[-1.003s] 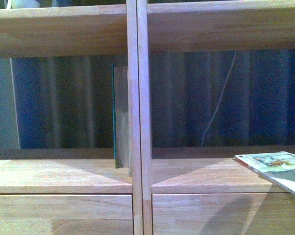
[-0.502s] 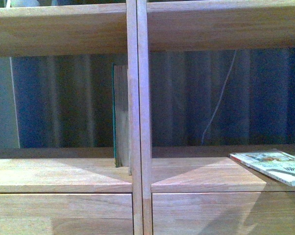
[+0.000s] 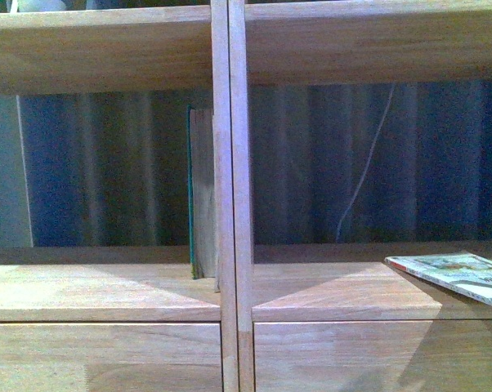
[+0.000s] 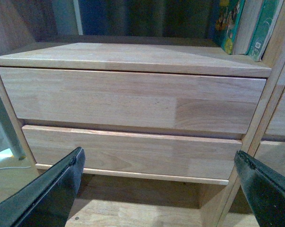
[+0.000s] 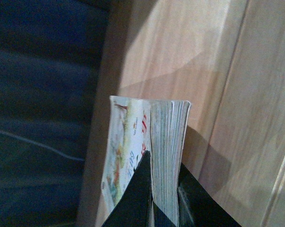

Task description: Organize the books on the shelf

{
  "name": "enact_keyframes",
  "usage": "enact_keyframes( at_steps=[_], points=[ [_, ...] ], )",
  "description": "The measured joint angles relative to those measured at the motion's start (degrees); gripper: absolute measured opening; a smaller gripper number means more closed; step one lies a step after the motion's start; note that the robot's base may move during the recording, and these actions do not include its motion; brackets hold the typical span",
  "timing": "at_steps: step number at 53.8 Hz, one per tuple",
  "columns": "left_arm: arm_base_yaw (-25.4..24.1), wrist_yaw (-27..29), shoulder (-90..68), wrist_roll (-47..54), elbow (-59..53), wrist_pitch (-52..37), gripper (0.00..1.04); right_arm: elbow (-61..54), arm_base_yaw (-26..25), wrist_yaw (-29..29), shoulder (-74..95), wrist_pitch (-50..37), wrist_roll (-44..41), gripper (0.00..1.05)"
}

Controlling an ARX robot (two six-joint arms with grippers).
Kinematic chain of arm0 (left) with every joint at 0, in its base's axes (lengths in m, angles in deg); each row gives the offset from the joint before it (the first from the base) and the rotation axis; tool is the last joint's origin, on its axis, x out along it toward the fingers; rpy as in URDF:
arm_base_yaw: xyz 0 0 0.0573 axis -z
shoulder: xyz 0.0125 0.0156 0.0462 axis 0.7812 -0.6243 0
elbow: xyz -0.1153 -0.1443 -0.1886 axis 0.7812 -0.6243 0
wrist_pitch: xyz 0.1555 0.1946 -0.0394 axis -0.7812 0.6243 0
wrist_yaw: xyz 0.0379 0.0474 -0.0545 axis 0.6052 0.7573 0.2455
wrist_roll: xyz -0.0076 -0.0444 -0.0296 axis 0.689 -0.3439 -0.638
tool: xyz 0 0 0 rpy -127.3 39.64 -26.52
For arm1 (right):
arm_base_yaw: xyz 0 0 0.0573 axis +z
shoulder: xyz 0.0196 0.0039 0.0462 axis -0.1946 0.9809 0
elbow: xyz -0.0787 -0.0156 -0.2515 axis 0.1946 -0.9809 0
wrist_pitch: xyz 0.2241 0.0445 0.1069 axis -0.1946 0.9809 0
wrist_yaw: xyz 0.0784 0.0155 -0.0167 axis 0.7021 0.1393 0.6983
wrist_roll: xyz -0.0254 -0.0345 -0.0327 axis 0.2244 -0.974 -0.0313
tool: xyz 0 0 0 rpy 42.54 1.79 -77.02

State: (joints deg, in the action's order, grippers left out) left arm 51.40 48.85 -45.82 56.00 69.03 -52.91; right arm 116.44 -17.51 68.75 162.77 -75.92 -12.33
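Bookcase (image 3: 230,49) of light wood fills the front view, and the job looks partway done. In its left compartment a teal-edged book (image 3: 199,196) stands upright against the centre divider (image 3: 232,204); I judge that one placed. The white paperback (image 3: 454,276) is not. It lies nearly flat, slightly tilted, at the right edge over the right compartment's board, and whether it touches the wood I cannot tell. Standing it upright seems to be what remains.

Neither arm shows in the front view. The left wrist view adds the drawer fronts (image 4: 133,99) under the left compartment, a colourful-covered book (image 4: 226,23) near the teal one, and the left gripper (image 4: 159,158) spread wide and empty. The right wrist view shows the right gripper (image 5: 164,194) clamped on the paperback, one finger on each cover, page edges towards the camera.
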Motion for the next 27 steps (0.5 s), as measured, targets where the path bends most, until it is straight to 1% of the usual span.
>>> enact_keyframes(
  at_steps=[15,27],
  points=[
    [0.0,0.0,0.0,0.0,0.0,0.0,0.97,1.22,-2.03,2.99,-8.09,0.52,-6.32,0.07],
    [0.0,0.02,0.0,0.0,0.0,0.0,0.97,4.52,-1.66,4.96,-12.81,3.23,-10.45,0.07]
  ],
)
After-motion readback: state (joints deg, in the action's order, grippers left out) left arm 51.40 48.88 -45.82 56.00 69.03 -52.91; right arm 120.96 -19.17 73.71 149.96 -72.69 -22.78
